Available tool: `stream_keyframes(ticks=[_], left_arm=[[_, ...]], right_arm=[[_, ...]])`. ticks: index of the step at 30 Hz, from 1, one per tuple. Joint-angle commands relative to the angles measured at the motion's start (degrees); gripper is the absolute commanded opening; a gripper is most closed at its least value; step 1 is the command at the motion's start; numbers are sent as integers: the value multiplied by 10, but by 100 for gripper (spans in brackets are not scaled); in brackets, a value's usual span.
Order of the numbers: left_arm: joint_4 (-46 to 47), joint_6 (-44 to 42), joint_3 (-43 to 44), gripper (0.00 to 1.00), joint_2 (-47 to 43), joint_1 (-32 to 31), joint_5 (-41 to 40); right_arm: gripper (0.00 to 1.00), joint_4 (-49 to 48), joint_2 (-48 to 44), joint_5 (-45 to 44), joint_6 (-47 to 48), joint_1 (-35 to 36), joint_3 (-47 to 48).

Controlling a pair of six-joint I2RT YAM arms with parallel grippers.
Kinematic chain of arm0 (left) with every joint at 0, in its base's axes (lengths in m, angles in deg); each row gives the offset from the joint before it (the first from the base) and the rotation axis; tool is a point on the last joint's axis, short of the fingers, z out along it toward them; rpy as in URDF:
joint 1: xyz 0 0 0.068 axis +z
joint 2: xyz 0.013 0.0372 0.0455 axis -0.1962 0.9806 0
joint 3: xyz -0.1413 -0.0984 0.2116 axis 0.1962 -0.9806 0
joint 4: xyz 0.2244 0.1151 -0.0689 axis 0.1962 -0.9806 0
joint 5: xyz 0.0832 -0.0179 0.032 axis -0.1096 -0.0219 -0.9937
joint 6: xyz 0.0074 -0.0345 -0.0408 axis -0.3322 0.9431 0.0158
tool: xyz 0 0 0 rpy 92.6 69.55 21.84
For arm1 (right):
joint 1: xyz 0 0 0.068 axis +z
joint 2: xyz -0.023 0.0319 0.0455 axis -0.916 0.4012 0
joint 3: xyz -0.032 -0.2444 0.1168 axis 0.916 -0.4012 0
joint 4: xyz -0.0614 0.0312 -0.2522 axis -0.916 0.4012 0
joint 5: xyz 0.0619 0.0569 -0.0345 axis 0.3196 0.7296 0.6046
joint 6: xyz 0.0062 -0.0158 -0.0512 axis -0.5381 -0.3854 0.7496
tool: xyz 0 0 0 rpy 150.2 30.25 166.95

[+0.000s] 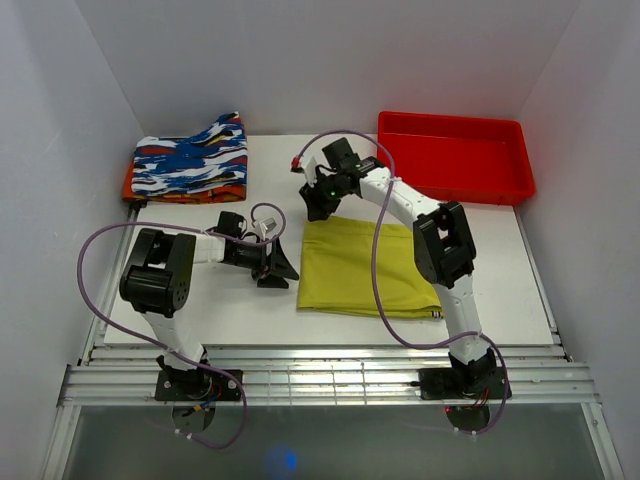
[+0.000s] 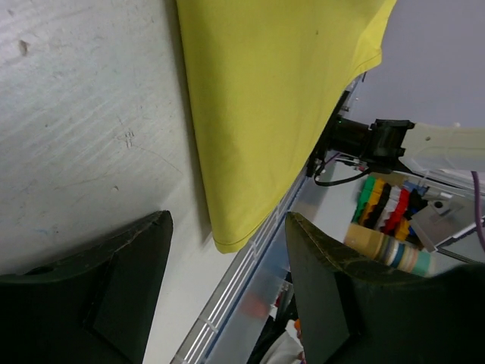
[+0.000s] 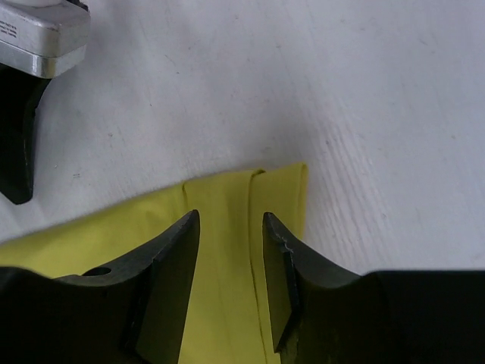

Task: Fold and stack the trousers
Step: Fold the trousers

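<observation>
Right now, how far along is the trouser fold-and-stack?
Done: the trousers lie folded into a flat rectangle. In hand: right gripper straddles their far-left corner, jaws not shut; left gripper open beside their left edge. Left: stacking, probably onto the folded patterned garment, far left.

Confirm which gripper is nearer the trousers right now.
Right. The right gripper is directly over the trousers' far-left corner, jaws straddling the folded edge. The left gripper is off the cloth, open, just beside their left edge.
</observation>
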State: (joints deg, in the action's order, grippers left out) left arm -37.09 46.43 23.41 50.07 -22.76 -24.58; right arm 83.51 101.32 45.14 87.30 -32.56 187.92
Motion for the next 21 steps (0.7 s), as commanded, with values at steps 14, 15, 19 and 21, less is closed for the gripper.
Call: stream_keyframes(ticks=[14,15,19,21], left_arm=[[80,54,-51,78,40,-25,14],[85,58,-51,79,42,-26,17],[87,61,-56,80,47,-27,13],[93,64,-58,79,54,-28,10]], right_arm=[[46,-55,52,-32,18,23,5],[46,-51,52,-32,20,23,5],[42,-38,56,-25,25,25,5],[40,-37,54,-22,25,24,3]])
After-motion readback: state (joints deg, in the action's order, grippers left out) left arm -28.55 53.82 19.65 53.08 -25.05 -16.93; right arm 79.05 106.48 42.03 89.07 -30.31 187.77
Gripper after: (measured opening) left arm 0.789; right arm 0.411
